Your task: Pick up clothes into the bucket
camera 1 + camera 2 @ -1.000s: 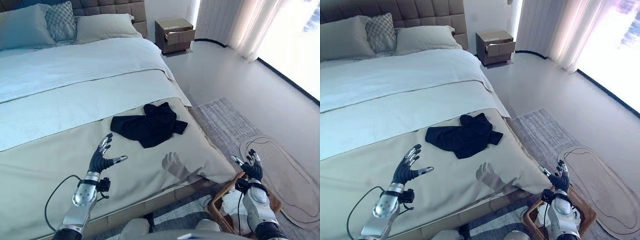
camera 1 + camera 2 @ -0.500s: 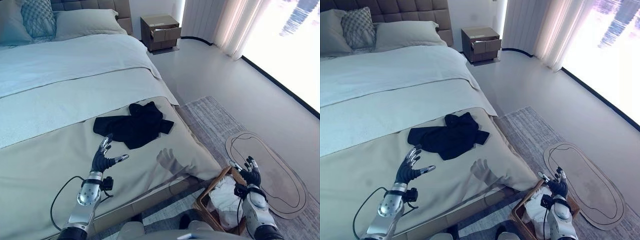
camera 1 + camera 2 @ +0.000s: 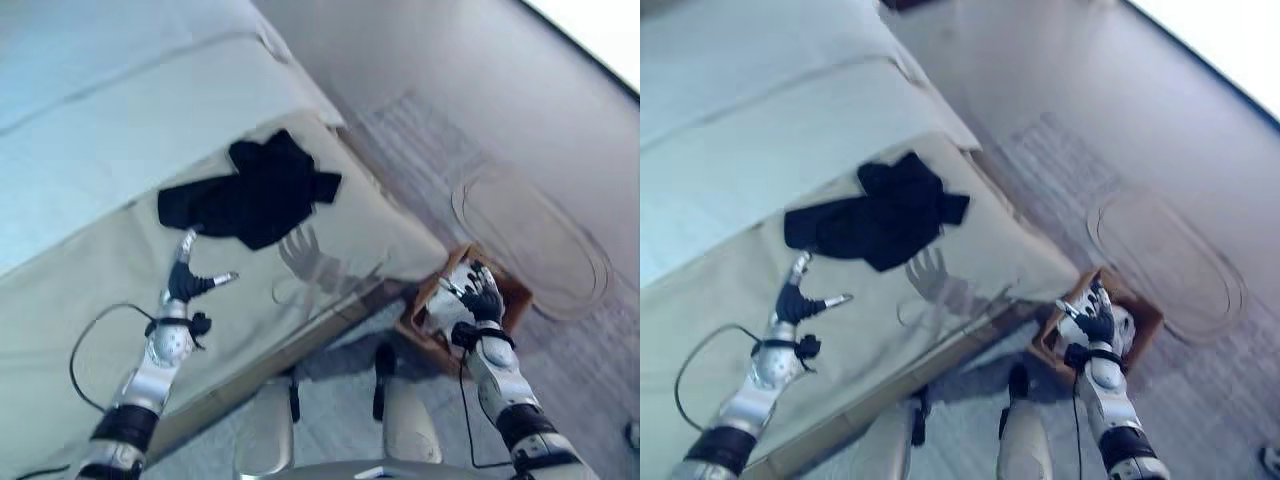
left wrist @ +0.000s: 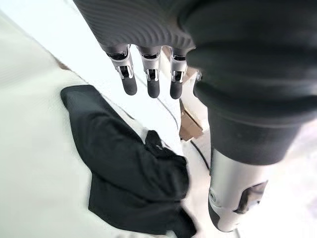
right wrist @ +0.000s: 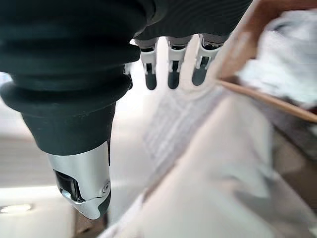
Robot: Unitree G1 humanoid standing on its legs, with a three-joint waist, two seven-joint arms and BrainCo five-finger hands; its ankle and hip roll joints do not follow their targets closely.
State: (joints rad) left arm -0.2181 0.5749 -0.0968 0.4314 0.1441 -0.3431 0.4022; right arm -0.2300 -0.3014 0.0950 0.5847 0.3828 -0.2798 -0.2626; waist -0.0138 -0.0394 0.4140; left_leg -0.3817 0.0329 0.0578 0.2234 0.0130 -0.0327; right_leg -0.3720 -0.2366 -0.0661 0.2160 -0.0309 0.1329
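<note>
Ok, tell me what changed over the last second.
The camera tipped down and swung, so the whole scene shifted. The left hand now hovers closer to the black garment, fingers open; nothing grasped or released. The right hand stays open over the basket; the garment hasn't moved.

black garment (image 3: pixel 250 195) on beige bedspread (image 3: pixel 90 290); brown basket (image 3: pixel 510 295) w/ white clothes (image 3: pixel 445 310); grey striped rug (image 3: pixel 440 150).

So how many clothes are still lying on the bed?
1: a black garment lies spread near the bed's foot corner, just past the left robot hand. Others could be out of view further up the bed.
</note>
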